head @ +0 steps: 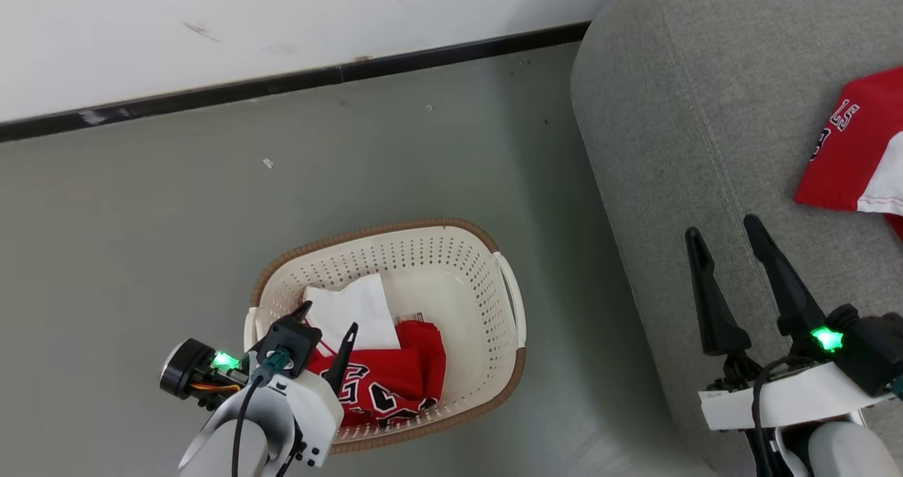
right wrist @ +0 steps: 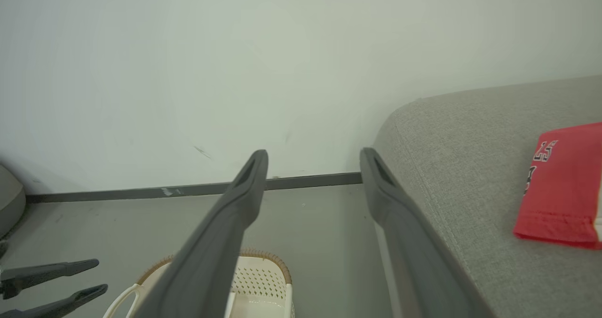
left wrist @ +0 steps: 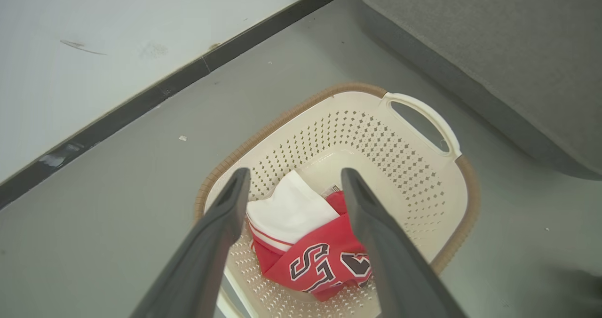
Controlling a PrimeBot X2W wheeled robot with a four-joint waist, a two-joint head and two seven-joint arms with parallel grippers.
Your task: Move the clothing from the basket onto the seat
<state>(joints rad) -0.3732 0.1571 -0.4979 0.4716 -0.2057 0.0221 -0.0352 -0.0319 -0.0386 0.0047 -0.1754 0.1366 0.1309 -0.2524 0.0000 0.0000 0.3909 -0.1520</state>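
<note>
Clothing (head: 384, 382) is bunched in the near-left part of the basket (head: 451, 233), straight ahead of the left fingers (head: 344, 353), which are spread wide and empty, pointing down at it. Right fingers (head: 711, 293), also spread and empty, hang over the seat (head: 670, 110), so the left arm's closer.

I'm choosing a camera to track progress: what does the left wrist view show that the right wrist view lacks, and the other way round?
Left wrist view: red-and-white clothing lying in the bottom of the basket, seen between the fingers of the open left hand.
Right wrist view: a red garment lying on top of the seat, to the right of the open right hand.
Both: the basket on the grey floor, the seat, and the white wall with its dark baseboard.
</note>
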